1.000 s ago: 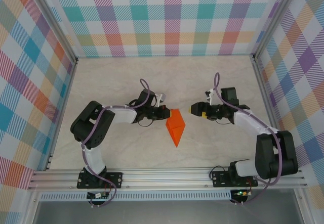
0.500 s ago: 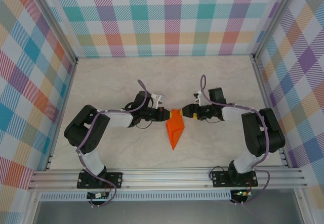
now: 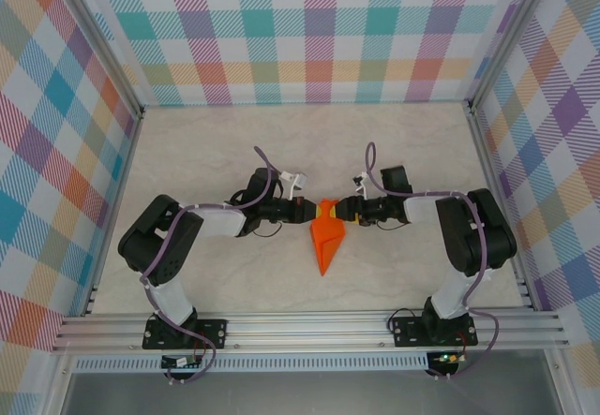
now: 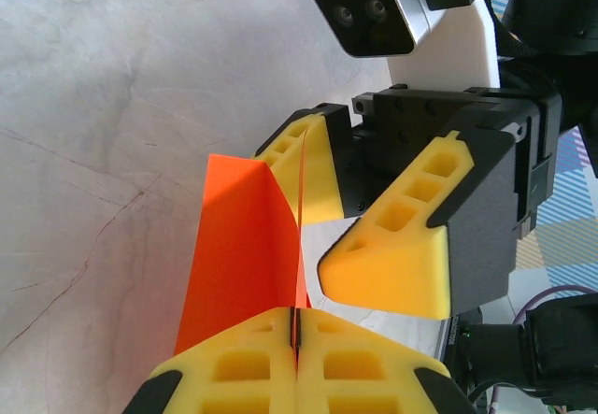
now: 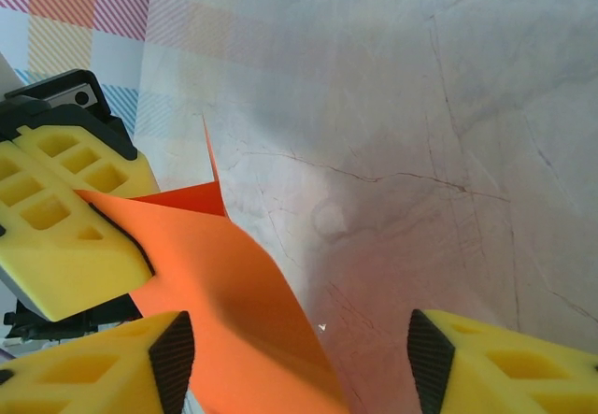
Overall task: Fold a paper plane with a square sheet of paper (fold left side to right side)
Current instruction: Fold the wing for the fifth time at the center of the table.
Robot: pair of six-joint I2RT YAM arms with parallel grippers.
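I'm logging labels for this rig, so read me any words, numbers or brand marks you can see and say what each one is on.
None can be read.
The paper is plain orange.
The yellow fingers carry no marks.
The wrist camera shows no legible label.
The table and walls bear pattern only.
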